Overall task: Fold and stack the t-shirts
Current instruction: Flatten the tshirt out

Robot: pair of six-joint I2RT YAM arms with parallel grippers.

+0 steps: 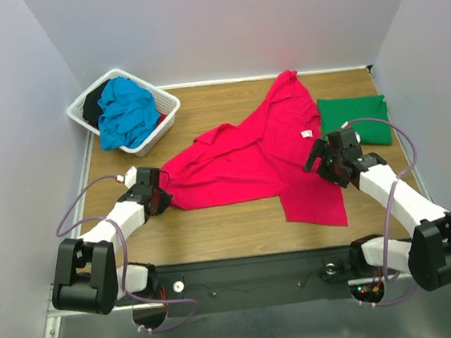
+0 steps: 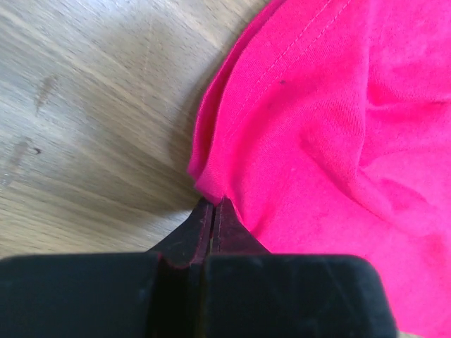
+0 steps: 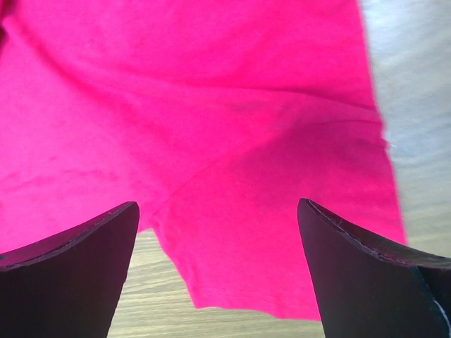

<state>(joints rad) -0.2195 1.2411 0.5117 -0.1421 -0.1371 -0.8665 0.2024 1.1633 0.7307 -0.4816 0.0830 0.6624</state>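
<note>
A crimson-pink t-shirt lies spread and rumpled across the middle of the table, its white neck label facing up. My left gripper is at the shirt's left edge. In the left wrist view its jaws are shut, pinching a fold of the pink cloth. My right gripper is open over the shirt's right side. In the right wrist view it is empty above a pink flap. A folded green t-shirt lies at the back right. A turquoise-blue t-shirt is heaped in the basket.
The white lattice laundry basket stands at the back left, with dark cloth beside the blue tee. Grey walls close in the table on three sides. Bare wood shows in front of the pink shirt.
</note>
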